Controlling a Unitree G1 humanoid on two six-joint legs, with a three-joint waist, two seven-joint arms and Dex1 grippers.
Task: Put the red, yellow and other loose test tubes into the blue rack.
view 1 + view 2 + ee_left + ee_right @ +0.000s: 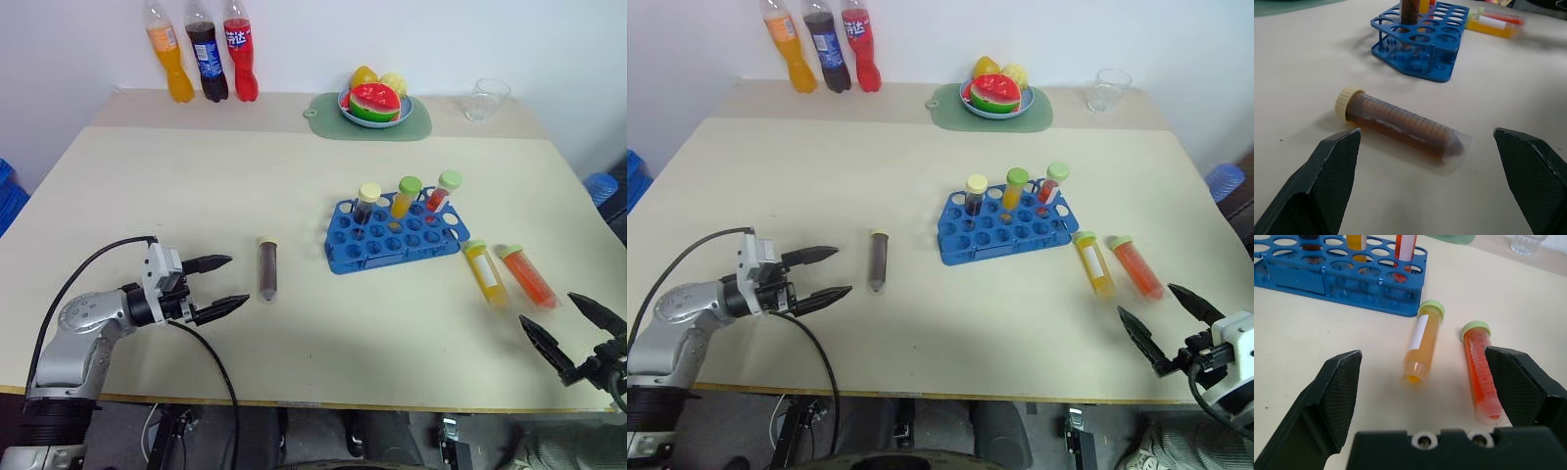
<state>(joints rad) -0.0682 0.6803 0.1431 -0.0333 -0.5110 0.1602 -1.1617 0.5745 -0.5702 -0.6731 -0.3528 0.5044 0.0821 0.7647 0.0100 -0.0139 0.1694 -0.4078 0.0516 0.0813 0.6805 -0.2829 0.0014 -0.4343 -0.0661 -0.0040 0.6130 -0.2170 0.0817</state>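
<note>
Beyond the yellow tube (pixel 1421 346), the right wrist view catches its white label.

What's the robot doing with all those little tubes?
It is tidying loose test tubes into the blue rack, where three tubes already stand. Three more lie on the table: a brown tube in front of the open left gripper, and a yellow tube and an orange-red tube beside the rack, near the open right gripper. Neither gripper holds anything.
</note>
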